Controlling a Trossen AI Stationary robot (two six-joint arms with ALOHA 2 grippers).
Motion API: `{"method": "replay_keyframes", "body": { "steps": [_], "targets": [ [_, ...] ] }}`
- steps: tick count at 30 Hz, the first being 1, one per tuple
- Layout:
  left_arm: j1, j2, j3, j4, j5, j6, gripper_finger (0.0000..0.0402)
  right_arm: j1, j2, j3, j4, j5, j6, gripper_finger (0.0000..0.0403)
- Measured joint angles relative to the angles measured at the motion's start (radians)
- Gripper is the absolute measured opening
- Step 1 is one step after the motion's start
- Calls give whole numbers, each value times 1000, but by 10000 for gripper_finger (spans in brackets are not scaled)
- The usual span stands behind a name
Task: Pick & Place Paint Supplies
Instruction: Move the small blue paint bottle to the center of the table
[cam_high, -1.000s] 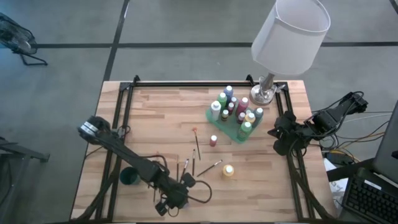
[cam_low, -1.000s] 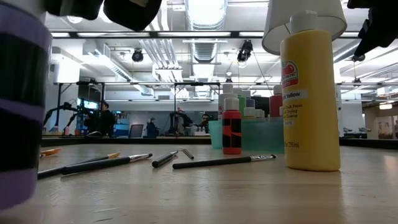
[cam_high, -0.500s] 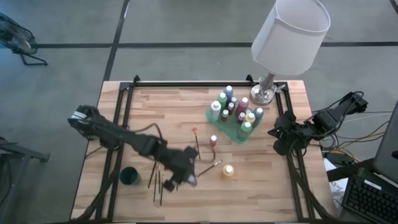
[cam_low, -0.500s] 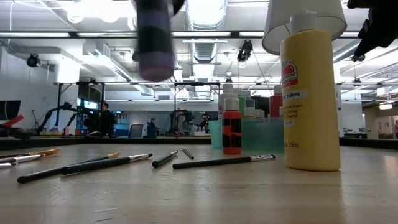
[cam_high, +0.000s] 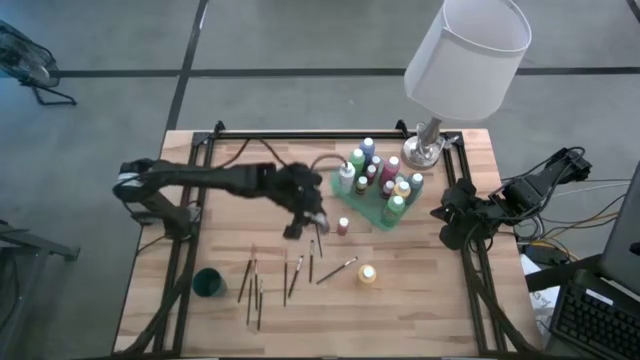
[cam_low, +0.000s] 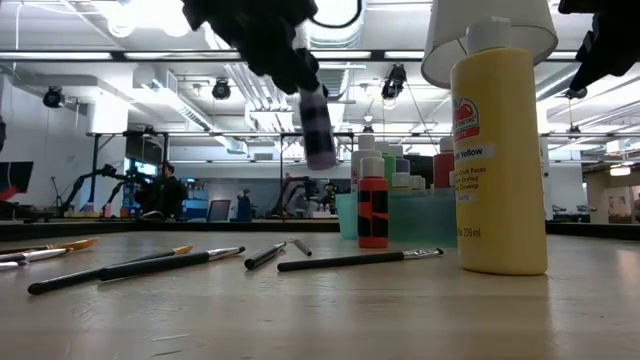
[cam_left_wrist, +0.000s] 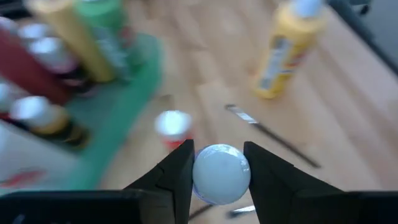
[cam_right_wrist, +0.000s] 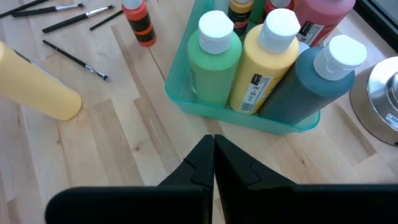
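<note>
My left gripper (cam_high: 301, 212) hangs over the table's middle, just left of the translucent green tray (cam_high: 352, 201), and is shut on a small purple bottle (cam_low: 318, 128) with a white cap (cam_left_wrist: 221, 175). Several paint bottles (cam_high: 378, 172) stand in the tray. A small red bottle (cam_high: 343, 226) stands on its base beside the tray, and a yellow bottle (cam_high: 367, 274) stands nearer the near edge. Several brushes (cam_high: 298, 272) lie flat on the wood. My right gripper (cam_right_wrist: 213, 144) waits shut at the table's right edge (cam_high: 455, 214). My left gripper pinches the purple bottle between its two fingers (cam_left_wrist: 180, 167), one on each side of its upper part by the white cap (cam_left_wrist: 221, 175). The fingers come from above, pointing down. The bottle hangs below them, slightly tilted and lifted clear of the table (cam_low: 318, 128).
A lamp with a white shade (cam_high: 467, 45) stands on a metal base (cam_high: 424, 151) at the far right corner, behind the tray. A small dark green cup (cam_high: 208, 283) sits near the left near corner. Bare wood (cam_high: 250, 170) lies left of the tray.
My left gripper has risen from the table's near edge and travelled toward the far edge and the right, toward the tray, staying shut on the purple bottle. The bottle has gone from close to the low camera to hanging in the air near the tray.
</note>
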Motion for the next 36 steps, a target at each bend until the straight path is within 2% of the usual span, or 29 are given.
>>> {"method": "replay_keyframes", "body": {
  "steps": [6,11,36],
  "targets": [
    [139,43,0,114,31,45,132,0,0,0,0,0,0,8],
    [192,93,0,118,45,46,132,0,0,0,0,0,0,8],
    [164,238,0,117,34,77,133,0,0,0,0,0,0,8]
  ]
}}
